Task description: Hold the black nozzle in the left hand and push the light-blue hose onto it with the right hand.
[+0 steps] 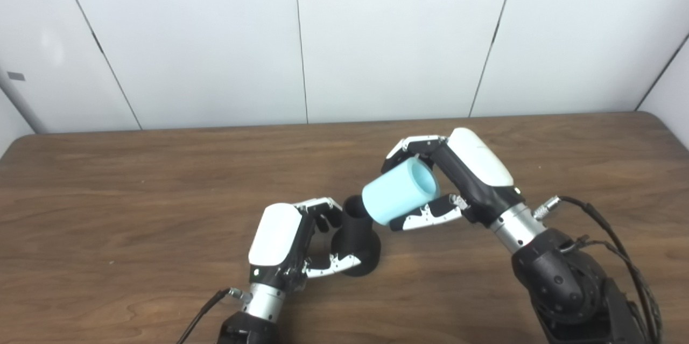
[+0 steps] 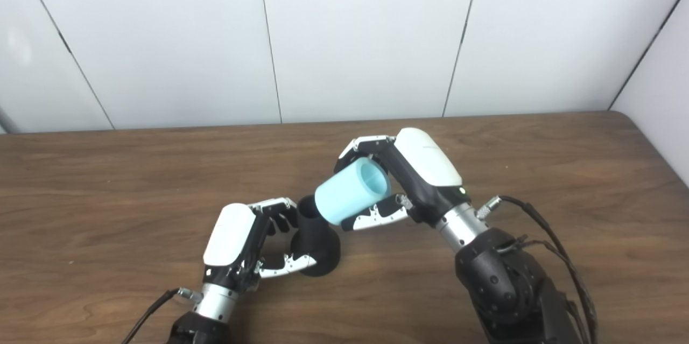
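While left hand (image 1: 280,241) fingers grasp black nozzle (image 1: 356,236) | right hand (image 1: 463,182) fingers grasp light-blue hose (image 1: 399,191)

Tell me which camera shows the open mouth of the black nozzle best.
The left eye view: the black nozzle shows more of its open rim beside the blue hose. In the right eye view the hose covers part of that rim, leaving mainly the flared base visible.

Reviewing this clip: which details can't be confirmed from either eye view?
- Whether the light-blue hose has started onto the black nozzle: its near end covers the edge of the nozzle's tip.
- Left hand palm contact: hidden behind its white back.
- Right hand inner fingers: hidden by the hose.
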### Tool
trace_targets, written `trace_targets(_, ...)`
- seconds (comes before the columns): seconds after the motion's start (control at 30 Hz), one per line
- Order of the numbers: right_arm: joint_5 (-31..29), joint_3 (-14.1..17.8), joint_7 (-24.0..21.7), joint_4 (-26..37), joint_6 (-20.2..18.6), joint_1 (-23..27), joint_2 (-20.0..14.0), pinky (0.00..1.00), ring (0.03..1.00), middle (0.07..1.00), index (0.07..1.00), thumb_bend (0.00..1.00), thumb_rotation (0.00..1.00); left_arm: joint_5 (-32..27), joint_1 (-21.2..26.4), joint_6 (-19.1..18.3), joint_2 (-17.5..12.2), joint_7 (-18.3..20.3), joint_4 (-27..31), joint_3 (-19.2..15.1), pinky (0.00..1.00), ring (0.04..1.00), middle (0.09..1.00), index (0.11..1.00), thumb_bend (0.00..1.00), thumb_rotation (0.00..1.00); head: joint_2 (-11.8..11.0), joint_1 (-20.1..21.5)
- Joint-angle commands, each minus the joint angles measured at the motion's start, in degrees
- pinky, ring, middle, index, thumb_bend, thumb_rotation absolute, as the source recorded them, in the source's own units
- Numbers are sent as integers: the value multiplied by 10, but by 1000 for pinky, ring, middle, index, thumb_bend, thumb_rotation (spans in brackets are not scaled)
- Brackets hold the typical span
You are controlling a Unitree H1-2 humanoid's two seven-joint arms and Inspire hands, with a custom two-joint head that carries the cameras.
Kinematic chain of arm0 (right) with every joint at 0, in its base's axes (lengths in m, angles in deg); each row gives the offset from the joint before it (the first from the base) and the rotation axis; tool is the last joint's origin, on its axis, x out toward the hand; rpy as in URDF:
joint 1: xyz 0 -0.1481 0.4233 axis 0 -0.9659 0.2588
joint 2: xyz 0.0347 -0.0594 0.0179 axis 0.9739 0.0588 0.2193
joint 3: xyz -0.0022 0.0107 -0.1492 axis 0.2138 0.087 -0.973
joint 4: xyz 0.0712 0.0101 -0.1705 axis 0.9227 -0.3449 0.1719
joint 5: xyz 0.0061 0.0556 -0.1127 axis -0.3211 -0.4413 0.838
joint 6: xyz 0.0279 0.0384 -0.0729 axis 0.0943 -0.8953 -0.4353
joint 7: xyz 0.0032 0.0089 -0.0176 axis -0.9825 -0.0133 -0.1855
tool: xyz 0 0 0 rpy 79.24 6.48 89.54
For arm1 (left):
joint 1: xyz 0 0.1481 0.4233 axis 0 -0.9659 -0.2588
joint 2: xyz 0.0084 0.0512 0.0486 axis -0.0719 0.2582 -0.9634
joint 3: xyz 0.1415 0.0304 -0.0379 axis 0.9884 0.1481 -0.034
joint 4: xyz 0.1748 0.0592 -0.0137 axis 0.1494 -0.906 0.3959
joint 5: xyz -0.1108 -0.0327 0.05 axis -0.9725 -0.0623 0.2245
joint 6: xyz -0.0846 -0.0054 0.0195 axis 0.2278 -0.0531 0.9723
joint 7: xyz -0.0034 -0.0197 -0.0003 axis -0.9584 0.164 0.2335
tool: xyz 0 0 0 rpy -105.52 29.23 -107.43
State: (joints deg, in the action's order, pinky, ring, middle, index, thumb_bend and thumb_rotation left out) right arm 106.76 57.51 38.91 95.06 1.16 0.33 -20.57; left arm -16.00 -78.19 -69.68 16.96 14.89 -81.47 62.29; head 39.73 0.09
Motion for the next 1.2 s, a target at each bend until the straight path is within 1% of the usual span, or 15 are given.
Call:
trace_targets(0.0, 0, 4, 12, 11, 21, 25, -4, 324, 391, 509, 515, 496, 0, -5, -70, -5, 16, 7, -55, 27, 357, 448, 509, 477, 477, 0, 1, -1)
trace_targets(0.17, -5, 1, 11, 6, 25, 31, -5, 330, 391, 508, 514, 496, 0, -2, -69, -3, 18, 2, -59, 28, 360, 444, 504, 478, 477, 0, 2, -7)
trace_targets(0.27, -7, 0, 9, 3, 24, 34, -5, 357, 392, 508, 510, 498, 0, -2, -68, -4, 19, 2, -61, 28, 359, 445, 506, 477, 477, 0, 2, -8)
trace_targets(0.53, -4, -8, 2, -3, 21, 42, -8, 341, 390, 509, 510, 497, 0, -3, -66, -3, 22, 0, -65, 29, 350, 437, 501, 488, 476, 0, 3, -7)
trace_targets(0.63, -4, -14, 1, -8, 20, 40, -7, 346, 387, 502, 520, 497, 0, 0, -63, 1, 24, -6, -71, 30, 352, 439, 500, 487, 477, 0, 0, -8)
trace_targets(0.7, 0, -20, 1, -11, 22, 38, -7, 323, 388, 503, 524, 495, 0, 0, -63, 4, 24, -10, -74, 30, 353, 441, 500, 486, 477, 0, 0, -8)
trace_targets(0.77, 1, -25, 0, -13, 20, 33, -5, 318, 387, 504, 525, 494, 0, -2, -63, 3, 24, -9, -73, 29, 346, 435, 494, 475, 476, 0, 0, -10)
trace_targets(1.0, 4, -39, 2, -21, 23, 26, -5, 307, 394, 516, 522, 493, 0, -1, -64, -3, 22, -4, -68, 28, 351, 439, 507, 485, 476, 0, 1, -10)
trace_targets(1.17, 3, -46, 5, -26, 27, 26, -3, 306, 394, 517, 520, 493, 0, -2, -64, -1, 23, -6, -69, 28, 349, 440, 501, 487, 477, 0, 1, -11)
